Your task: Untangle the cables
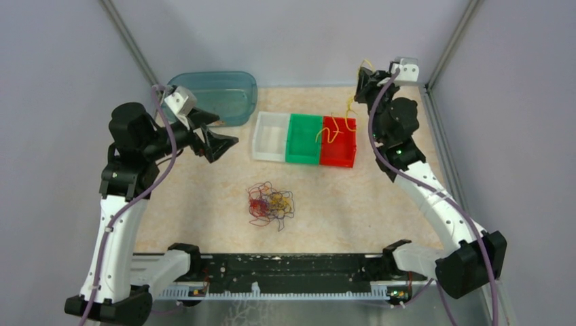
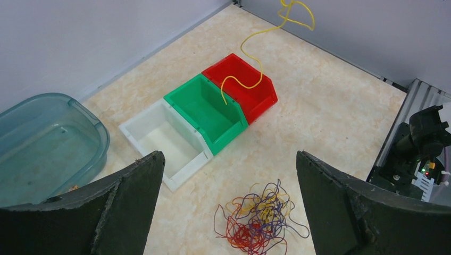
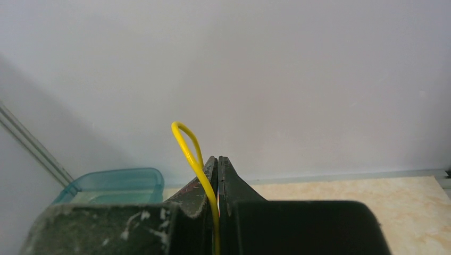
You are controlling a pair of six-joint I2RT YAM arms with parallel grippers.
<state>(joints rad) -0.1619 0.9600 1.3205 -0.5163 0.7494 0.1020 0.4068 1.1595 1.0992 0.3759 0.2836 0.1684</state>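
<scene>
Looking through the wrist cameras, I see the right gripper (image 3: 218,159) closed tight on one thin yellow curly cable (image 3: 199,167), with a short loop standing above the jaws. The arm holds it high near the back corner. The long tail hangs down toward the red plastic bin (image 2: 260,101) and bends to the green plastic bin (image 2: 207,111) beside it. I cannot tell if the tip touches either one. The remaining yellow, dark red and purple cables lie as a loose curly tangle (image 1: 270,205) on the beige table, in front of the bins and between the two arms. The left gripper (image 2: 230,158) is wide open and holds nothing, hovering high to the left of this tangle. I judge these wires to be very light, soft and springy. They will slip easily and drag their neighbours, so I would pinch one strand at an outer loop, not in the dense middle. A white plastic bin (image 2: 159,141) touches the green one, and a translucent teal tub (image 1: 214,95) stands at the back left. Nothing blocks the tangle, but the bin walls could catch the hanging tail.
</scene>
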